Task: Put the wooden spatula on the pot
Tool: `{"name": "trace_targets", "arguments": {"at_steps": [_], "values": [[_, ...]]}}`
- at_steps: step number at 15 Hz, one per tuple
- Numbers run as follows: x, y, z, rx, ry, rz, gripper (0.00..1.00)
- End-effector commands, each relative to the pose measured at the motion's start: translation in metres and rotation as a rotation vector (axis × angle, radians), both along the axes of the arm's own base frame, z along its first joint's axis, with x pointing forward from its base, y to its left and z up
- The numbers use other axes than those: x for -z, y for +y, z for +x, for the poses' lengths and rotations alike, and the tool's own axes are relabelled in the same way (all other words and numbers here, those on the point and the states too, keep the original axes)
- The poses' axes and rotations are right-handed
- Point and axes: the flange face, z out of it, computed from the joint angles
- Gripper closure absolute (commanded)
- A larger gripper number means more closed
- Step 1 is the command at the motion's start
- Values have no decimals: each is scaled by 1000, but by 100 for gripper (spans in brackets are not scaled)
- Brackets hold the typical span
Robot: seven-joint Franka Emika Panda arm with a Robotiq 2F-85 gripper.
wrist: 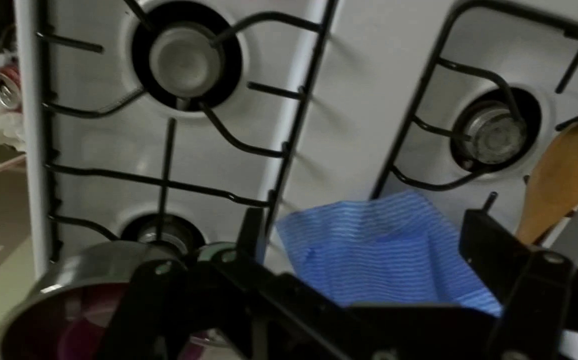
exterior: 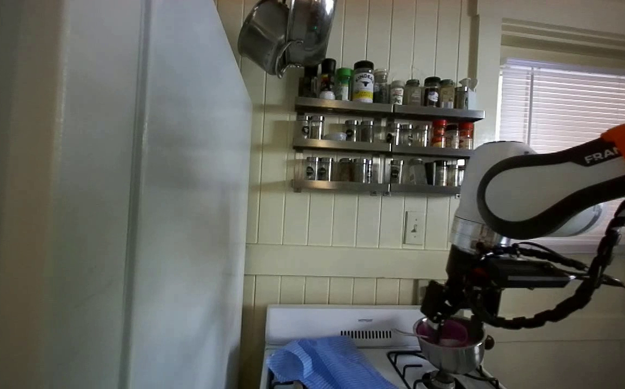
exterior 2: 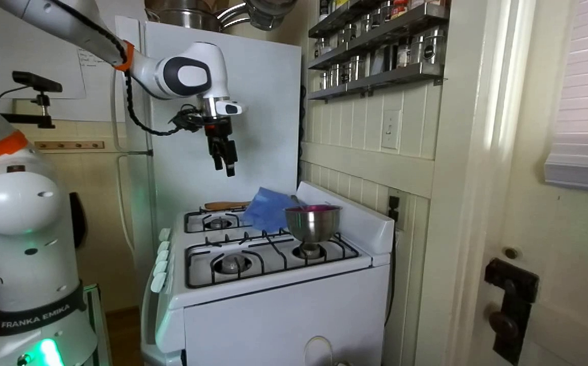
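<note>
The wooden spatula (exterior 2: pixel 226 205) lies on the far part of the stove, beyond the blue cloth. In the wrist view its rounded tan blade (wrist: pixel 564 175) shows at the right edge; its handle is partly hidden by a finger. The pot (exterior 2: pixel 313 223) stands on a back burner in both exterior views (exterior: pixel 450 354). Its outside is silver and maroon-pink shows inside; I cannot tell if that is a separate bowl. It also shows in the wrist view (wrist: pixel 94 265) at lower left. My gripper (exterior 2: pixel 225 168) is open and empty, pointing down above the stove. It also shows in the wrist view (wrist: pixel 363 232).
A crumpled blue cloth (exterior 2: pixel 267 211) lies on the stove between spatula and pot. A thin handle (exterior: pixel 407 333) sticks out of the pot. Black grates (exterior 2: pixel 233 244) cover the burners. The stove's back panel (exterior 2: pixel 347 213), a white fridge (exterior 2: pixel 253 112) and spice shelves (exterior: pixel 345 143) stand around.
</note>
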Motion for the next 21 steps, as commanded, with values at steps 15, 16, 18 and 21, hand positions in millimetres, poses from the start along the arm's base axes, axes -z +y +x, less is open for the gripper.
{"name": "trace_targets", "arguments": {"at_steps": [15,16,18,21], "values": [[21,119,73,171,-62,228,0],[28,128,79,197,-55,262,0],[44,143,88,233,-2,315,0],[70,140,97,333,99,352,0]]}}
